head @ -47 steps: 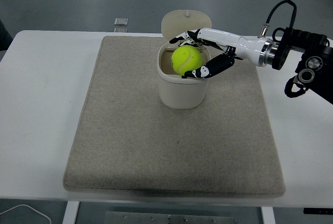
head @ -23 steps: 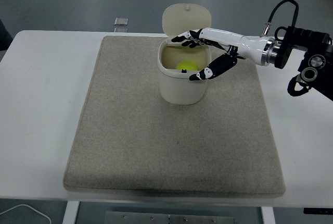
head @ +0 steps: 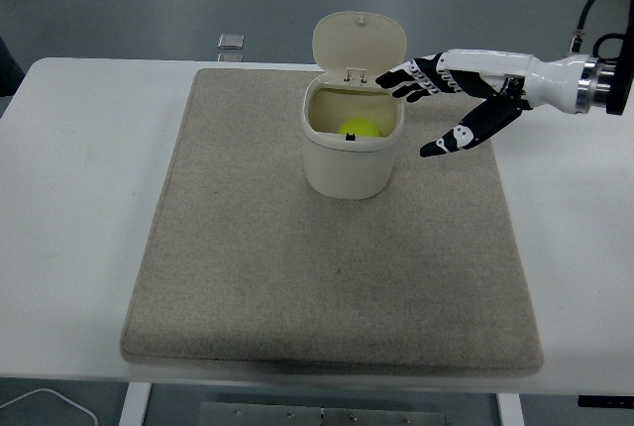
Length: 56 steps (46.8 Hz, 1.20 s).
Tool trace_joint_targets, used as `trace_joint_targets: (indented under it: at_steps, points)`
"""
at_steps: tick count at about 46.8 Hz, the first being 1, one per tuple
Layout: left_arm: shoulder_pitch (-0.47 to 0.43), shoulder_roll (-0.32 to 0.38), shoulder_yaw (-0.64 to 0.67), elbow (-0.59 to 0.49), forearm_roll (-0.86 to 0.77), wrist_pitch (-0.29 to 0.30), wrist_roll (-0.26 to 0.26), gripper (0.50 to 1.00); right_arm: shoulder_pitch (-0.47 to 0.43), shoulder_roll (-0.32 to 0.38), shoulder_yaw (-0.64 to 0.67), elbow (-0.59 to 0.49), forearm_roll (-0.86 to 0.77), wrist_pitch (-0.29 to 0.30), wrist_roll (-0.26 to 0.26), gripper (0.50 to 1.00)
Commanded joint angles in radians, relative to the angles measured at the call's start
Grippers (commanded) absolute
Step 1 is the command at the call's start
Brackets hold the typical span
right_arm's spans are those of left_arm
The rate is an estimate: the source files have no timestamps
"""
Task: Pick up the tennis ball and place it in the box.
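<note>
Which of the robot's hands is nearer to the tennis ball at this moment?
The right hand. It hovers open just right of the box, where the tennis ball lies inside. The left hand is not in view.

Tennis ball (head: pixel 360 129) mostly hidden behind box (head: pixel 349 163) wall. Right arm cut off beyond wrist. Small object (head: pixel 230 42) behind box unidentifiable.

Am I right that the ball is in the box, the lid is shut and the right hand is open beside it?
Not quite: the lid stands open, hinged up behind the box. The head view shows the ball inside and the right hand open beside it.
</note>
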Motion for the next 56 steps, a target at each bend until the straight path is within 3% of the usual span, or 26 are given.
trace_joint_targets:
  at_steps: [1,12,19,28,36,45,56]
  points:
    - [0.0,0.0,0.0,0.0,0.0,0.0,0.0,0.992,-0.001,-0.027,-0.002,-0.002,0.039,0.003,-0.001,0.924]
    - [0.0,0.0,0.0,0.0,0.0,0.0,0.0,0.99,-0.037,-0.053,-0.004,-0.025,0.108,-0.011,-0.001,0.924]
    - [0.0,0.0,0.0,0.0,0.0,0.0,0.0,0.992,-0.06,-0.044,-0.01,-0.075,0.191,-0.052,-0.001,0.924]
    - [0.0,0.0,0.0,0.0,0.0,0.0,0.0,0.992,-0.101,-0.01,-0.01,-0.146,0.269,-0.158,-0.002,0.921]
    - [0.0,0.0,0.0,0.0,0.0,0.0,0.001,0.992,-0.124,0.039,-0.002,-0.192,0.333,-0.249,-0.053,0.921]
    - [0.0,0.0,0.0,0.0,0.0,0.0,0.0,0.992,-0.127,0.073,0.001,-0.238,0.467,-0.362,-0.055,0.921]
    - [0.0,0.0,0.0,0.0,0.0,0.0,0.0,0.992,-0.127,0.12,0.001,-0.307,0.648,-0.44,-0.055,0.921]
